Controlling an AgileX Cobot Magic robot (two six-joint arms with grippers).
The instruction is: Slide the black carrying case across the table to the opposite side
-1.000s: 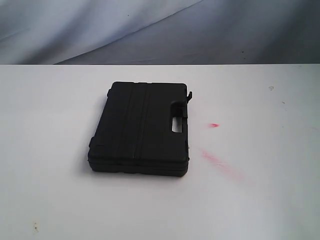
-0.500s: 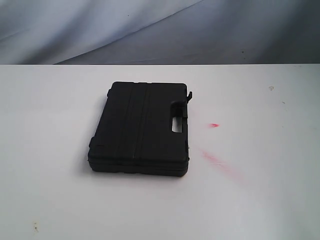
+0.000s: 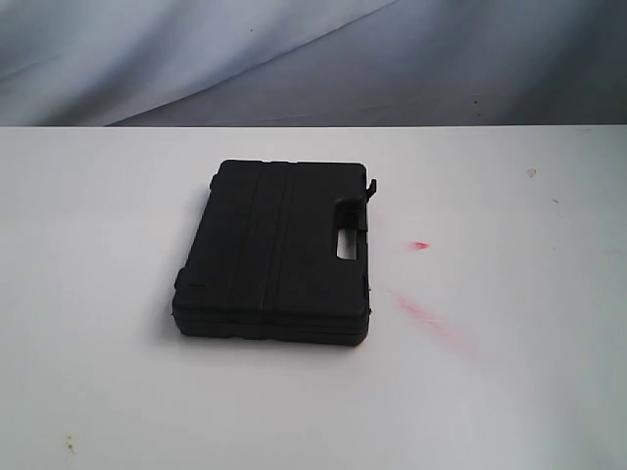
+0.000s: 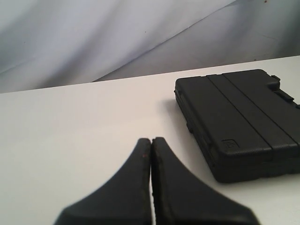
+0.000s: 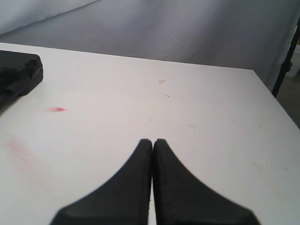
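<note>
The black carrying case [image 3: 274, 250] lies flat on the white table [image 3: 509, 392], a little left of the middle, with its handle slot toward the right. No gripper shows in the exterior view. In the left wrist view my left gripper [image 4: 151, 140] is shut with nothing in it, and the case [image 4: 243, 119] lies ahead of it, well apart. My right gripper [image 5: 153, 141] is shut and empty over bare tabletop; one corner of the case [image 5: 16, 75] shows at the edge of the right wrist view.
Pink-red smears [image 3: 426, 315] and a small red spot [image 3: 419, 245] mark the table right of the case. A creased grey cloth backdrop [image 3: 313, 59] hangs behind the far edge. A dark stand [image 5: 287, 56] rises beyond the table's corner in the right wrist view.
</note>
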